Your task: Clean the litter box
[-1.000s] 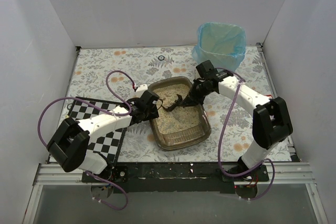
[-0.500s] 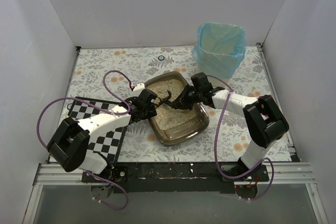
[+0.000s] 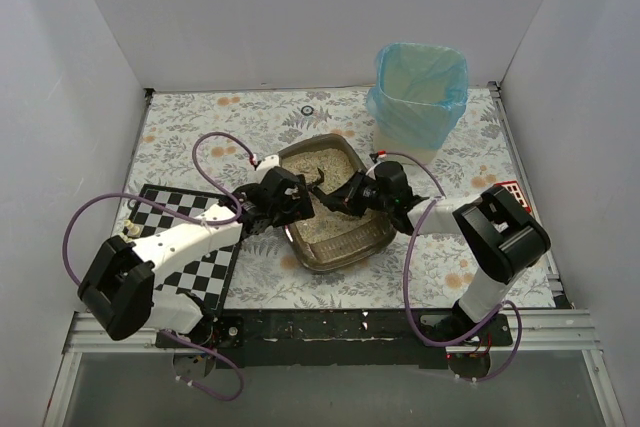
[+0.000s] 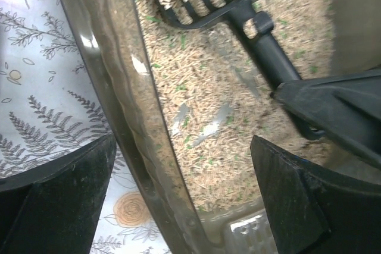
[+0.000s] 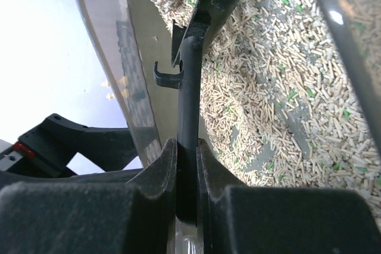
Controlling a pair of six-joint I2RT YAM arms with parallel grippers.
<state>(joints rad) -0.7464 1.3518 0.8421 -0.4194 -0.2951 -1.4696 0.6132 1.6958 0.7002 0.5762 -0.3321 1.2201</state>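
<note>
While the right end effector (image 5: 186, 168) clamps the scoop (image 5: 189, 81), litter loads its head.
Left end effector (image 4: 178, 197) gapes empty astride the litter box (image 3: 340, 255) rim, centre frame.

shallow brown translucent litter box (image 3: 343, 258), holding beige pellet litter, sits askew.

The scoop (image 4: 238, 13) runs off the left wrist view at 12 o'clock. The litter box (image 4: 119, 117) is cropped there at 6 o'clock.
</note>
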